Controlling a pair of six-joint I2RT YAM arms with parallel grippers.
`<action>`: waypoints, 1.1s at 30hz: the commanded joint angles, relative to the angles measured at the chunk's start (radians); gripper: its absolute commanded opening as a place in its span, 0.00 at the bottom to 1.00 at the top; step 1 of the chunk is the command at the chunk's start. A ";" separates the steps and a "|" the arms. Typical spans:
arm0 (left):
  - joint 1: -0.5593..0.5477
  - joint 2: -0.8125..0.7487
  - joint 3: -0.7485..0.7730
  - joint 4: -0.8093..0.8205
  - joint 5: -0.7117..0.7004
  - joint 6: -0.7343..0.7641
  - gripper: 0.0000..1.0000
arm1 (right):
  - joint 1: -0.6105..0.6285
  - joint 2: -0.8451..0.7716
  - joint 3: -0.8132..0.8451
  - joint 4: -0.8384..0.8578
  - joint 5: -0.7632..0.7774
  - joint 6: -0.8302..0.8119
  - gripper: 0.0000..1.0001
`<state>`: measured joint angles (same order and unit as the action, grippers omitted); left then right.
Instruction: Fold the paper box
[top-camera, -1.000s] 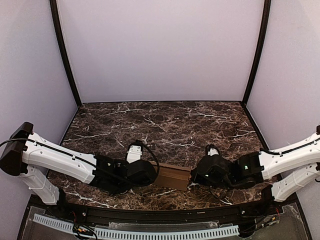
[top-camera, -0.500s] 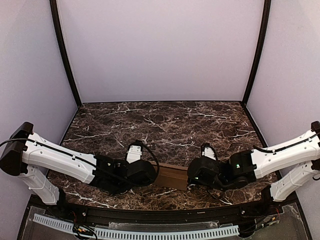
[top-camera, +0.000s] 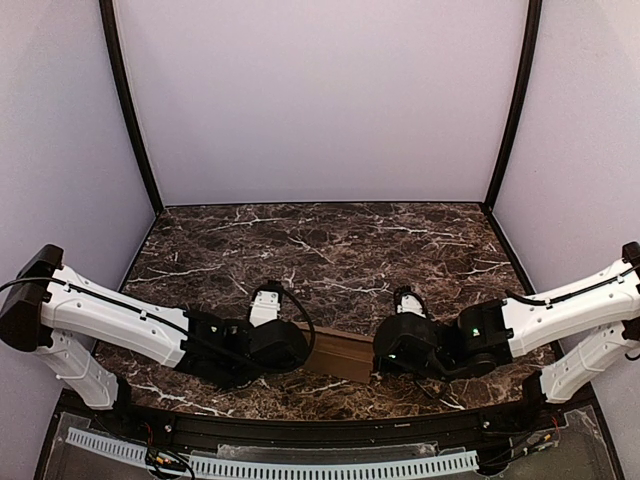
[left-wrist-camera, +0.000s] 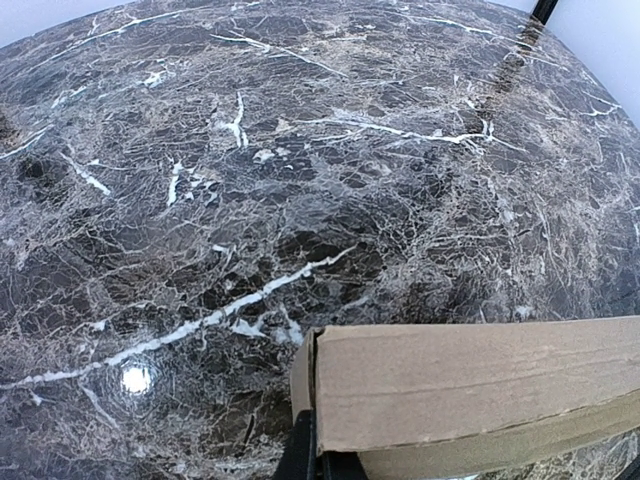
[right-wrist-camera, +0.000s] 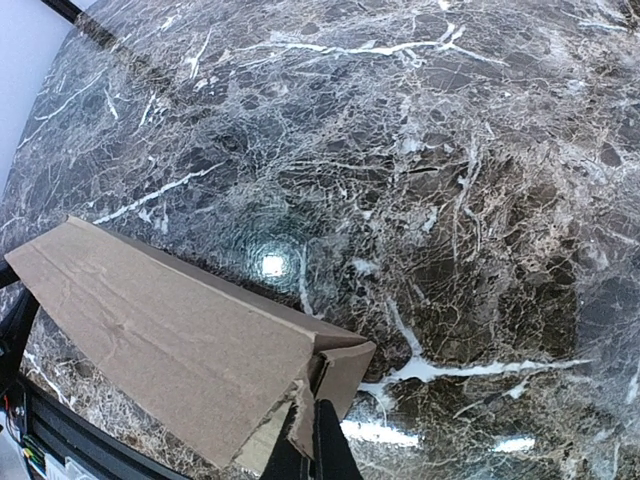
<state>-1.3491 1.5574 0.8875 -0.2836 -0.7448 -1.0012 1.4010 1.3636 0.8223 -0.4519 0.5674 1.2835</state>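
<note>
Near the table's (top-camera: 330, 250) front edge, the box (top-camera: 340, 352) spans the gap between my arms as a long brown folded piece; left gripper (top-camera: 305, 346) clamped on its left end; right gripper (top-camera: 379, 353) pinching its right end, where a flap (right-wrist-camera: 343, 368) stands bent; whether it touches the marble, I cannot tell.

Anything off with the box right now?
Yes. In the right wrist view, the paper box looks rough at the end by the right hand: its end flap juts out askew, and the edge below it is ragged rather than cleanly folded.
</note>
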 joint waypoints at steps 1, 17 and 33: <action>0.005 0.049 -0.065 -0.167 0.151 0.008 0.00 | 0.024 0.037 0.017 -0.008 -0.111 -0.056 0.00; 0.000 0.056 -0.048 -0.128 0.186 0.025 0.00 | 0.024 0.082 0.070 -0.008 -0.109 -0.061 0.00; -0.019 0.037 -0.058 -0.118 0.190 0.012 0.00 | 0.019 0.148 0.058 -0.016 -0.123 -0.020 0.00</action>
<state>-1.3499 1.5517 0.8879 -0.2935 -0.7532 -0.9798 1.4021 1.4555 0.9138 -0.4862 0.5762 1.2419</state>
